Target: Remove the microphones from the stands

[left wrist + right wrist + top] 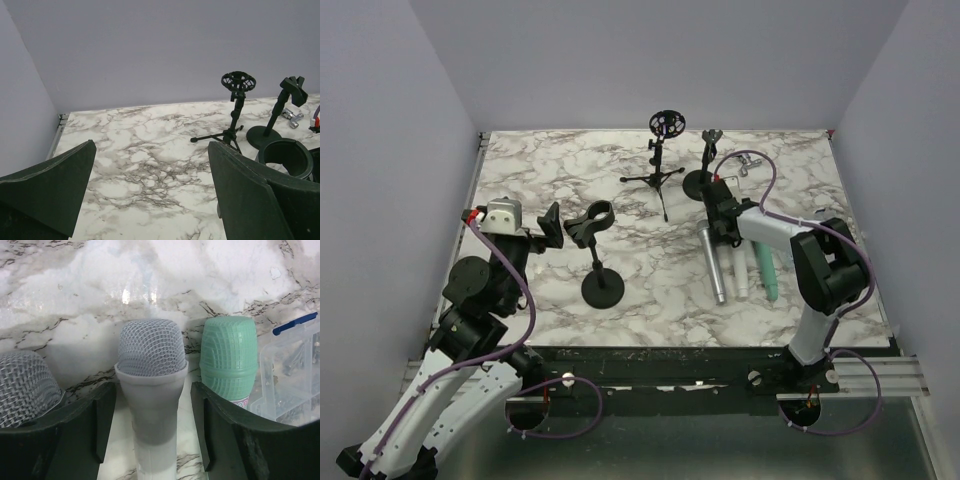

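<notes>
White microphone lies flat on table, 4 o'clock from table centre. Grey microphone at its 9 o'clock, green microphone at its 3. Right gripper straddles white head, fingers apart, gap each side. Left gripper spread wide, 9 o'clock of clip stand. Tripod stand toward 12.

Left rear: bare table, open passage.
Centre: tripod stand, clip stand, both upright.
Right: grey microphone, green microphone close beside white microphone; clear box adjoining.
</notes>
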You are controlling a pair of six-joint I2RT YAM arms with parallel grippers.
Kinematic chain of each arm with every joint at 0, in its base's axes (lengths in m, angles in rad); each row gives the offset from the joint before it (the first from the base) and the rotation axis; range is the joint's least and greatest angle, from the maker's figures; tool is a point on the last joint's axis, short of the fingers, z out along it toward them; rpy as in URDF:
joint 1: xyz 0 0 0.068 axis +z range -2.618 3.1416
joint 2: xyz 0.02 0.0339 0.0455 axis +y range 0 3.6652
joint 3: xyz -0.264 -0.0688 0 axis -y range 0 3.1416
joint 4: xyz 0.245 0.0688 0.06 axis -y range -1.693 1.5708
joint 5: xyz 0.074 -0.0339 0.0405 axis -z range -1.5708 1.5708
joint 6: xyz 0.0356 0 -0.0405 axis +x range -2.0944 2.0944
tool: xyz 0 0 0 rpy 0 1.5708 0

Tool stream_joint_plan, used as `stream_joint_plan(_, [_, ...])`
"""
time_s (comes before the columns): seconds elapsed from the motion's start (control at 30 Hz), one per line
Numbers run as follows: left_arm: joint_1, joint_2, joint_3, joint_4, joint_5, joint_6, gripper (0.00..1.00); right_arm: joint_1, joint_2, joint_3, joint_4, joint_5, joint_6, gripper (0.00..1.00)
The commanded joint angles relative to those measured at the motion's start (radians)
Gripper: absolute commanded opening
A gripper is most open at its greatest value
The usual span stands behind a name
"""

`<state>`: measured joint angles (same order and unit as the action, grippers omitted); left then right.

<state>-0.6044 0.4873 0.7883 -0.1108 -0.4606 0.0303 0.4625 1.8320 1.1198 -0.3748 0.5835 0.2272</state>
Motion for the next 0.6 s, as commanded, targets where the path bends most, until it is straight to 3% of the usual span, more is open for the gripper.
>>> stream_joint_plan(0.0, [-0.002,0.013,-0.012,0.017,-0.025,0.006,0.97,-0.006,-0.065,-0.015,0.002,-0.051,0.011,0.69])
stream_joint_plan(0.33, [-0.003,0.027,-0.008,0.007,-0.024,0.001,0.97,-0.005,-0.235,-0.019,-0.077,-0.132,0.074,0.82])
stream_joint_plan(0.47, [-0.003,0.031,-0.004,0.004,-0.013,-0.005,0.96,-0.005,-0.353,-0.050,-0.053,-0.326,0.112,0.84])
stream_joint_plan(0.57, [-0.003,0.038,0.000,-0.002,-0.002,-0.010,0.97,-0.003,-0.450,-0.107,0.046,-0.594,0.175,0.86])
